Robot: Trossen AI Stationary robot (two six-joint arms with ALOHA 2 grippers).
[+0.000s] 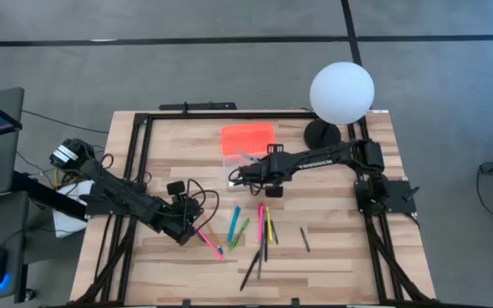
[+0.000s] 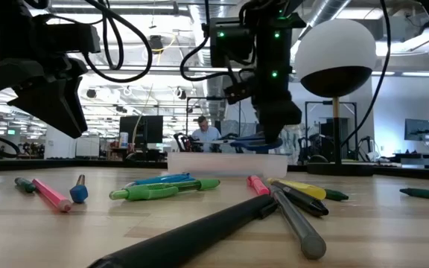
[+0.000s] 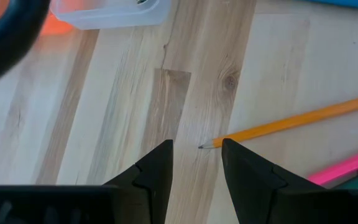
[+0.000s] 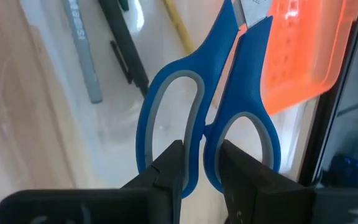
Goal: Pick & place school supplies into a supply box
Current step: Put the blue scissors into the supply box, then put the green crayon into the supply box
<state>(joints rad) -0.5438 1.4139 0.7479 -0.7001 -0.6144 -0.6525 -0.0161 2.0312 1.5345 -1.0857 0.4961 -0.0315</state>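
Overhead, a wooden table [image 1: 332,248] w/ two dark robot arms. The right gripper [image 4: 201,163] hangs over the supply box [image 1: 245,158], a clear case near the table's centre-back w/ its orange lid [image 1: 247,135] lying open behind it. Its fingers are pinched nearly closed on the blue-handled scissors [image 4: 210,118], gripping the plastic between the two finger loops; the blades point toward the lid. Inside the case lie a grey pen [image 4: 82,50], a dark pen [image 4: 124,46] and a yellow pencil [image 4: 178,25].

The left gripper [image 3: 196,163] sits low over the front-left of the table, fingers a narrow gap apart, holding nothing. An orange pencil [image 3: 291,122] tip lies just beyond them, a pink marker [image 3: 347,167] beside it.

More pens & markers [image 1: 251,229] lie scattered front-centre. A white globe lamp [image 1: 341,90] stands at the back right.
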